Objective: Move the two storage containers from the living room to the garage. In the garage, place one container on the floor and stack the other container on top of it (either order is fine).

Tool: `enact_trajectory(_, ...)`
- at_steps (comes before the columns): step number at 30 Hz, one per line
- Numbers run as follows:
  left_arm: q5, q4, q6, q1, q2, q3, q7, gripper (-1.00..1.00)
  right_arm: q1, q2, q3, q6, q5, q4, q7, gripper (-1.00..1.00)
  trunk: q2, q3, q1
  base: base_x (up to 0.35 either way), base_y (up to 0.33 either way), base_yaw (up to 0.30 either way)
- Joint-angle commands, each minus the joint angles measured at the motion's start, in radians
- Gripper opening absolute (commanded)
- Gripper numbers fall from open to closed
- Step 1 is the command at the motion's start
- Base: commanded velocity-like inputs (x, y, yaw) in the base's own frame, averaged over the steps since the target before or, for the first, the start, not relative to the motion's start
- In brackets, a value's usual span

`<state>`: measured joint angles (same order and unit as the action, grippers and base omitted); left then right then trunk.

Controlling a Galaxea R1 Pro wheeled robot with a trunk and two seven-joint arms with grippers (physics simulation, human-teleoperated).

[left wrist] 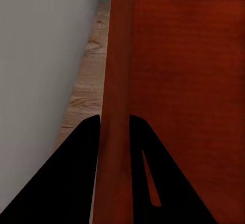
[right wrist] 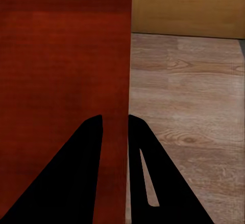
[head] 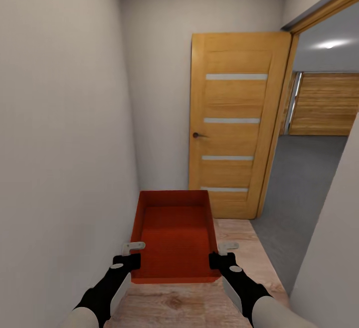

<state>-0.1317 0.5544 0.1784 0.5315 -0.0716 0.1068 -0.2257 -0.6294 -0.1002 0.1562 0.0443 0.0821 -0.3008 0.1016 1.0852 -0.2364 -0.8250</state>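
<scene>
From the head camera, your left gripper [head: 133, 252] and right gripper [head: 222, 252] carry the red-orange storage container [head: 174, 235] between them, long axis pointing ahead toward the slatted tan door [head: 232, 123]. At your left wrist, the fingers [left wrist: 76, 178] clamp its side wall [left wrist: 116, 106]. At your right wrist, they seem clamped likewise on the container wall [right wrist: 115, 81] above wood-plank floor [right wrist: 189, 111].
</scene>
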Motion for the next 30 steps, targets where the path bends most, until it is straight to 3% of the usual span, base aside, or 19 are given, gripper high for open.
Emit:
enact_trajectory(1,0.014,0.005,-0.002,0.001,0.015,-0.013,-0.016,-1.0,-0.001,0.017,-0.018,0.004,0.013,0.003,0.009,-1.0,0.001,-0.001,-0.001,0.326,0.0,0.0)
enact_trajectory(10,0.014,0.005,-0.002,0.001,0.014,-0.013,-0.016,-1.0,-0.001,0.017,-0.018,0.005,0.013,0.002,0.01,-1.0,0.001,-0.001,-0.001,0.326,0.0,-0.036)
enact_trajectory(30,0.014,0.014,-0.004,0.001,0.015,-0.014,-0.023,-1.0,-0.001,0.017,-0.018,0.005,0.013,0.003,0.01,-1.0,0.001,-0.001,-0.001,0.326,0.0,-0.275)
